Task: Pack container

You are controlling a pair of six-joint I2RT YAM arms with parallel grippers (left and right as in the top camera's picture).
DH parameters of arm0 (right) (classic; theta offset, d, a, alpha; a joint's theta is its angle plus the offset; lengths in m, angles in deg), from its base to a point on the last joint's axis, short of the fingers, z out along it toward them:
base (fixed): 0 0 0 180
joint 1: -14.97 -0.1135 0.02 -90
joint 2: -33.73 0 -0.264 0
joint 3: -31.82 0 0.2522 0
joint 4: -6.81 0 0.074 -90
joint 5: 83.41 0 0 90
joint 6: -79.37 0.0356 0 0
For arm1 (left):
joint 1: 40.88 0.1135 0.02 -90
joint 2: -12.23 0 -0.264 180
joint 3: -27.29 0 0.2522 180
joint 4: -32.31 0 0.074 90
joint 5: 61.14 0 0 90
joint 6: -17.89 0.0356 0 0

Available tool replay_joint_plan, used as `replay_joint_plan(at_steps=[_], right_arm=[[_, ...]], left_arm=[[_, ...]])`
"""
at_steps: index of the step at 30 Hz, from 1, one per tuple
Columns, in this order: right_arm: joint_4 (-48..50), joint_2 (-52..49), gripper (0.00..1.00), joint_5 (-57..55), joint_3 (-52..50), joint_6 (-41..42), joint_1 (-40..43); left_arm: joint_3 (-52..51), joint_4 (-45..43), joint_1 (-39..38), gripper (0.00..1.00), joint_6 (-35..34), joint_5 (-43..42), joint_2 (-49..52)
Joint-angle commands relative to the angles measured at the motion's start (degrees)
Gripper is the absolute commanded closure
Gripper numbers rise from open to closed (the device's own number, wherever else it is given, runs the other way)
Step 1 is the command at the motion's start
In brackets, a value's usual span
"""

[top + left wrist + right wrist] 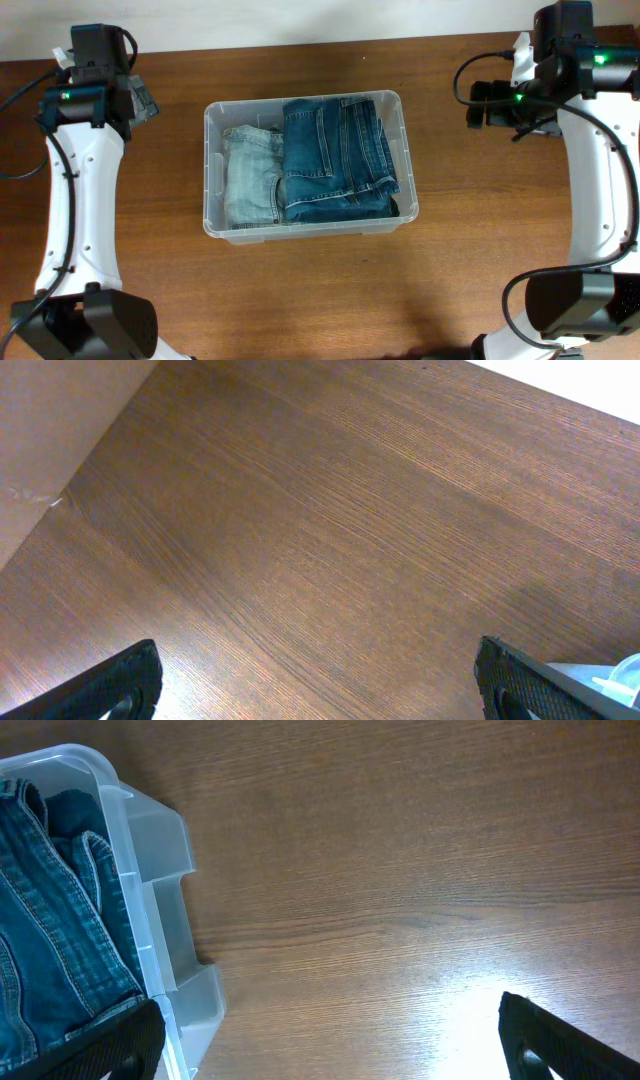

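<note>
clear container (211,172) packed with folded jeans (335,155); left gripper (320,682), right gripper (335,1045), both fingers spread, empty

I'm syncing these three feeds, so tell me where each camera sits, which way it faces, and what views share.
Overhead: fixed above the table, looking straight down at the container of folded jeans; left arm and right arm flank it.
Left wrist: on the left arm, angled down at bare wood; left end effector open, fingertips in bottom corners.
Right wrist: on the right arm, angled down at the container's corner and jeans; right end effector open likewise.
Shared: overhead and right wrist both see container and jeans.
</note>
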Motion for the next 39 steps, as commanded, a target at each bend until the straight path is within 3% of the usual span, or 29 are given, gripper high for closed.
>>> replay_joint_plan(at_steps=[1, 7, 12, 26, 39], right_arm=[[0.02, 0.46, 0.01, -0.26, 0.37, 0.0, 0.2], [0.02, 0.68, 0.01, -0.26, 0.35, 0.0, 0.15], [0.02, 6.58, 0.01, -0.26, 0.35, 0.0, -1.88], [0.0, 32.0, 0.01, -0.26, 0.35, 0.0, -14.05], [-0.5, 56.02, 0.02, -1.6, -2.67, -2.14, -14.91]], left_arm=[[0.0, 0.09, 0.07, 0.01, -0.33, 0.44, 0.2], [0.0, 0.09, 0.07, 0.01, -0.33, 0.44, 0.2], [0.0, 0.09, 0.07, 0.01, -0.33, 0.44, 0.2], [0.0, 0.09, 0.07, 0.01, -0.33, 0.44, 0.2], [0.0, 0.09, 0.07, 0.0, -0.33, 0.44, 0.2]])
